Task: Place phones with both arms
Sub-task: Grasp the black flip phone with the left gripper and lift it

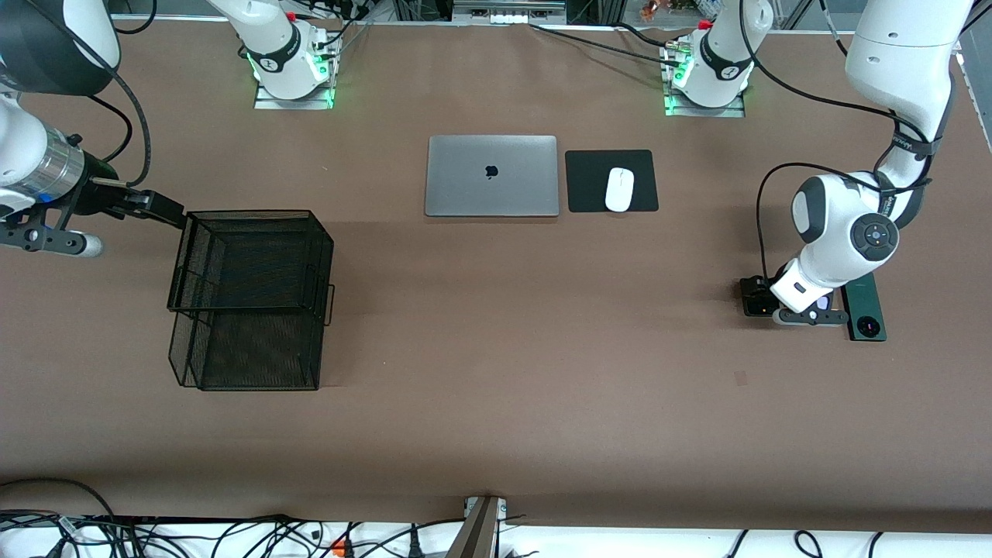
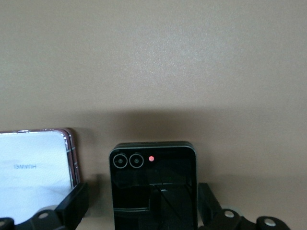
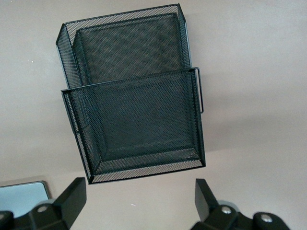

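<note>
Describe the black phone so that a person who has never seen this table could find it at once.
Go to the left arm's end of the table, where the left gripper stands low over a row of three phones. The black phone lies between its open fingers, beside the white phone. It is small, squarish and glossy black with two round lenses; the green phone is longer.

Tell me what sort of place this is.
Probably a robotics lab bench staged as a desk: two arms bolted to a brown table, loose cables along its edge, and office props laid out, namely a shut laptop, a mouse and a black mesh tray.
</note>
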Available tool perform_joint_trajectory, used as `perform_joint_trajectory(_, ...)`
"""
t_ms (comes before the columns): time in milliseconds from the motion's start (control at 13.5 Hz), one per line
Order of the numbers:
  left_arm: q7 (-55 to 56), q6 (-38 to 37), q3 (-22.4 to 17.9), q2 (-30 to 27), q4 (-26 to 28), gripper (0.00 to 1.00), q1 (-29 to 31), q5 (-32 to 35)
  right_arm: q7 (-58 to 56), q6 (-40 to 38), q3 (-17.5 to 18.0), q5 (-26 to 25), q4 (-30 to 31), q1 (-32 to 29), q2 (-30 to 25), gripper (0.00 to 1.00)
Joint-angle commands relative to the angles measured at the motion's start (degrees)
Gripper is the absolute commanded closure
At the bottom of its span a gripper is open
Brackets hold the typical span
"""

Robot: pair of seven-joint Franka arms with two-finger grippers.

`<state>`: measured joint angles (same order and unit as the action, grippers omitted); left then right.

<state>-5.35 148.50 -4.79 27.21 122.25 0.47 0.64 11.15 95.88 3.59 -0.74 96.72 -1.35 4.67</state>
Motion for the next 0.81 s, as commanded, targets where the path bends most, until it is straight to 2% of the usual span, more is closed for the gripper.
perform_joint_trajectory(0,2.18,2.32,0.13,1.09,0.79,0.0,-0.21,-0.55,0.27,-0.78,0.28,0.82,0.13,-0.23,-0.54,0.0)
perform_joint_trajectory(295,5.96,4.08,1.36,2.24,0.79,0.0,-0.03,-0.55,0.54,-0.78,0.28,0.91,0.48,-0.23,-0.89,0.0)
perform_joint_trajectory(369,6.66,4.08,1.36,2.32,0.79,0.08,-0.03,-0.55,0.54,-0.78,0.28,0.83,0.48,-0.23,-0.89,0.0)
perform_joint_trajectory(590,7.9,4.08,1.36,2.41,0.71,0.75,0.06,-0.55,0.54,-0.78,0.28,0.83,0.48,-0.23,-0.98,0.0)
perform_joint_trajectory(664,7.99,4.08,1.36,2.41,0.71,0.9,0.06,-0.55,0.54,-0.78,0.28,0.82,0.48,-0.23,-0.98,0.0)
perform_joint_trajectory(738,8.08,3.73,1.36,2.41,0.36,0.95,0.06,-0.55,0.54,-0.78,0.28,0.82,0.48,-0.23,-0.98,0.0)
